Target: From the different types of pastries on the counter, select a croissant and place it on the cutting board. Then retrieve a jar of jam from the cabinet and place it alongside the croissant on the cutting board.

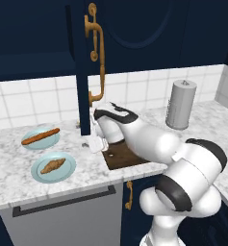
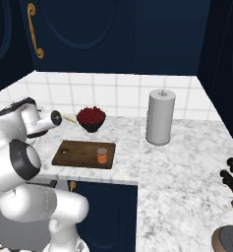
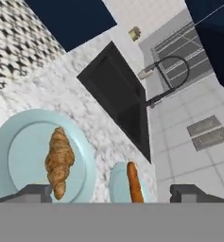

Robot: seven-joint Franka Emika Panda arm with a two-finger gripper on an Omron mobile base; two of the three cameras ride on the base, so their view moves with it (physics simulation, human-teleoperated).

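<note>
The golden-brown croissant (image 1: 53,166) (image 3: 59,161) lies on a light blue plate (image 1: 38,174) on the marbled counter (image 1: 9,178), left of the cutting board. The orange-brown bread stick (image 1: 40,136) (image 3: 134,182) lies on a second blue plate behind it. On the dark brown cutting board (image 2: 78,153) (image 1: 122,157) stands the small orange-red jar of jam (image 2: 102,155), upright. My gripper (image 1: 94,143) (image 3: 112,194) hangs open over the counter between the board and the plates, above and apart from the croissant, with nothing between its fingers. The arm hides most of the board in the left base view.
The navy cabinet door (image 1: 84,72) with its brass handle (image 1: 97,53) stands open, edge-on, just in front of my hand. A dark bowl of red berries (image 2: 91,118) sits behind the board, a grey paper-towel roll (image 2: 160,116) to its right. A black sink (image 3: 118,101) lies beyond the plates.
</note>
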